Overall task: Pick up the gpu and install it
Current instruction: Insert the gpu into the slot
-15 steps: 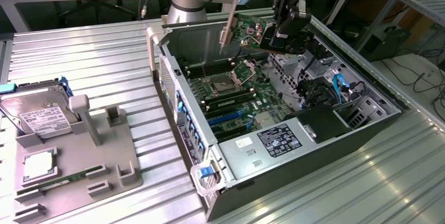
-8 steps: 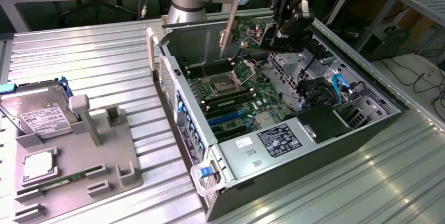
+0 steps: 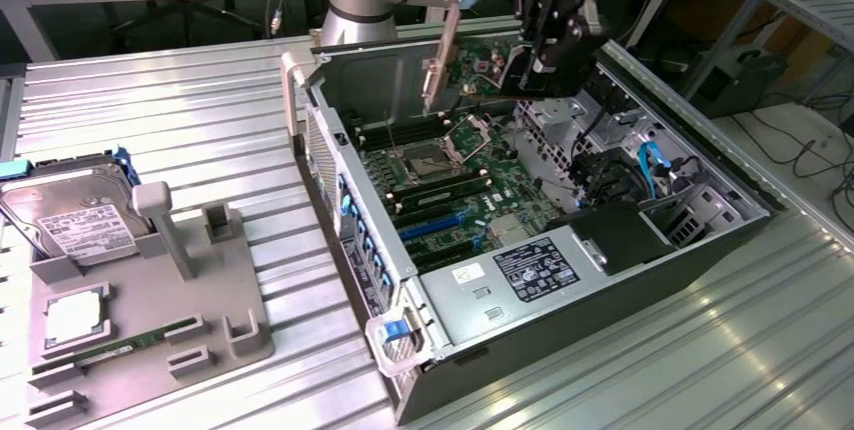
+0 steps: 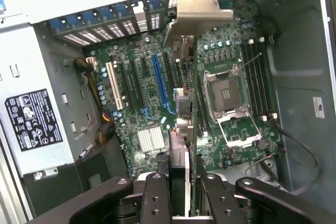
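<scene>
My gripper (image 3: 530, 70) is shut on the gpu (image 3: 478, 68), a green card held on edge with its silver end bracket (image 3: 438, 62) hanging down. The card hovers above the open computer case (image 3: 694, 240), over the far part of the motherboard (image 3: 441, 175), apart from the board. In the wrist view the gpu (image 4: 185, 103) appears edge-on between my black fingers (image 4: 156, 198), its bracket (image 4: 197, 9) pointing to the case's rear slot wall. It lies over the board between the long blue slot (image 4: 159, 85) and the processor socket (image 4: 231, 98).
A grey fixture tray (image 3: 200, 300) on the exterior view's left holds a silver hard drive (image 3: 74, 220), a processor (image 3: 74, 315) and a memory stick (image 3: 120, 345). Inside the case are a labelled power supply (image 3: 534, 270) and blue cables (image 3: 654, 165). The table is ribbed metal.
</scene>
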Controlling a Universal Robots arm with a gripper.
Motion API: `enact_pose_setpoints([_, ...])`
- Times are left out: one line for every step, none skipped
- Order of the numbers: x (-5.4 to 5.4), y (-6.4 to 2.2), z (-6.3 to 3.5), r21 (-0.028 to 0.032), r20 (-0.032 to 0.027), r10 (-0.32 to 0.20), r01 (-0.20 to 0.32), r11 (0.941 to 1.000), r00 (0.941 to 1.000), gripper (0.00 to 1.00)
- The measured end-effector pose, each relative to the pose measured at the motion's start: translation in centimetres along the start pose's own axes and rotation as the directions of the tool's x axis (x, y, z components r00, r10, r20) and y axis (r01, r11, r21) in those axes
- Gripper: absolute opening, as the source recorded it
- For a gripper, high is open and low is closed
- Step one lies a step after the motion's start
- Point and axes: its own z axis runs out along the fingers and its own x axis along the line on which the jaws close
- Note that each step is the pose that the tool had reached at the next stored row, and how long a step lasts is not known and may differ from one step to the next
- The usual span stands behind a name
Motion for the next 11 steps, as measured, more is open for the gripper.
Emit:
enact_pose_setpoints([0.00, 0.00, 0.00, -0.0006, 0.0004, -0.016, 0.016, 0.9999, 0.9999, 0.27])
enact_pose_setpoints([0.00, 0.00, 0.00, -0.0011, 0.0009, -0.030, 0.030, 0.9996, 0.9996, 0.27])
enact_pose_setpoints([0.00, 0.00, 0.00, -0.0016, 0.0013, -0.043, 0.043, 0.9991, 0.9991, 0.27])
enact_pose_setpoints([0.00, 0.00, 0.00, -0.0020, 0.0017, -0.054, 0.054, 0.9985, 0.9985, 0.27])
enact_pose_setpoints([0.00, 0.00, 0.00, -0.0025, 0.0021, -0.067, 0.067, 0.9978, 0.9978, 0.27])
enact_pose_setpoints([0.01, 0.00, 0.00, -0.0029, 0.0024, -0.077, 0.077, 0.9970, 0.9970, 0.27])
enact_pose_setpoints([0.01, 0.00, 0.00, -0.0032, 0.0028, -0.088, 0.088, 0.9961, 0.9961, 0.27])
enact_pose_setpoints([0.01, 0.00, 0.00, -0.0037, 0.0033, -0.100, 0.100, 0.9950, 0.9950, 0.27])
enact_pose_setpoints([0.01, 0.00, 0.00, -0.0040, 0.0036, -0.110, 0.110, 0.9939, 0.9939, 0.27])
enact_pose_setpoints([0.01, 0.00, 0.00, -0.0045, 0.0041, -0.125, 0.125, 0.9921, 0.9921, 0.27])
enact_pose_setpoints([0.01, 0.00, 0.00, -0.0050, 0.0045, -0.138, 0.138, 0.9905, 0.9905, 0.27])
